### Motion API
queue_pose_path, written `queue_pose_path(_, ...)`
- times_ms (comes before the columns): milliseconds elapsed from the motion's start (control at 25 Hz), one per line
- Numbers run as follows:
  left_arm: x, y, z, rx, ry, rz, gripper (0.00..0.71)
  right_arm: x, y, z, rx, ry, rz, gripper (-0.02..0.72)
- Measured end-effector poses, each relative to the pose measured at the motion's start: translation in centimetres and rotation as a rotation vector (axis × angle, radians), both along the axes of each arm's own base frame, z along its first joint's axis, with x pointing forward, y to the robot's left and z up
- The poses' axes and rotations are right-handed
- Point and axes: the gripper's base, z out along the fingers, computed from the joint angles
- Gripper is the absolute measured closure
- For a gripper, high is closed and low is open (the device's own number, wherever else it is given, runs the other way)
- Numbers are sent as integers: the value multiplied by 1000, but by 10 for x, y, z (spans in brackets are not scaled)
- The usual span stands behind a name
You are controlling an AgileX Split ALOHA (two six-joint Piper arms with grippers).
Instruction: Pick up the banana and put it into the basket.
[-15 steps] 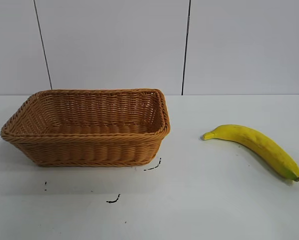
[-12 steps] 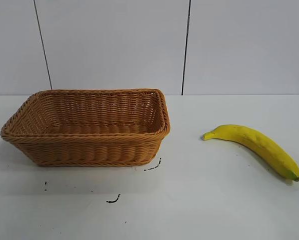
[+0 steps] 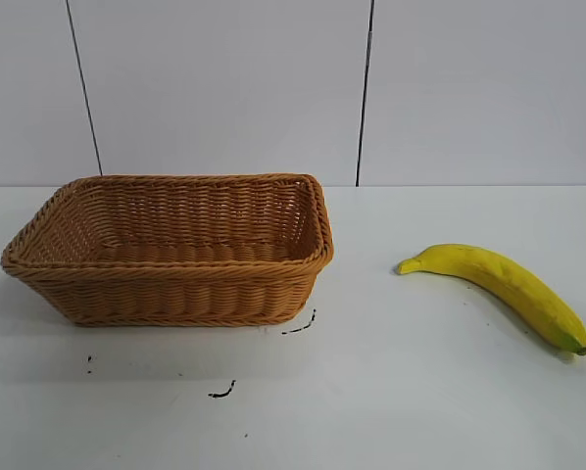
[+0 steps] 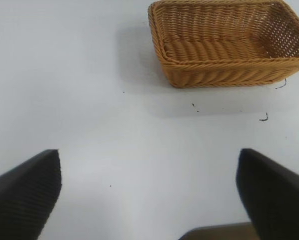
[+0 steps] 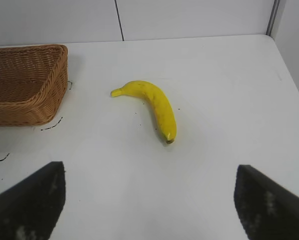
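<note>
White table (image 3: pixel 420 411), black scuff marks (image 3: pixel 221 393); white panelled wall (image 3: pixel 224 88) behind.

Landmark: basket (image 3: pixel 170 250). Its inside holds nothing, open from above; the flared walls and braided rim are the only thing standing up on the table (image 3: pixel 420 411).

Banana (image 3: pixel 499 287) lies flat, well apart from the basket's right end, bare table between them and on every side of it, so I can come at it from above or either flank.

My left gripper (image 4: pixel 149 195) hangs over bare table off the basket's left end, fingers spread wide. My right gripper (image 5: pixel 149 200) likewise, just short of the banana, on my side of it.
</note>
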Motion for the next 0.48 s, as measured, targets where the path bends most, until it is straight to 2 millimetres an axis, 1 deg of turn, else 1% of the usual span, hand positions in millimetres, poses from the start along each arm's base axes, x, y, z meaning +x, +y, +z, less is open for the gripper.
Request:
queue_pose_path(80, 0, 0, 0, 0, 0, 0, 20, 18, 0, 8, -6, 72, 3, 65)
queue_pose_path(200, 0, 0, 0, 0, 0, 0, 20, 56, -1, 14, -19, 219, 15, 65)
queue_pose_path(320, 0, 0, 0, 0, 0, 0, 20, 96, -1, 8, -22, 378, 23, 65)
queue_pose_path(480, 0, 0, 0, 0, 0, 0, 20, 151, -1, -7, -45, 562, 64, 65)
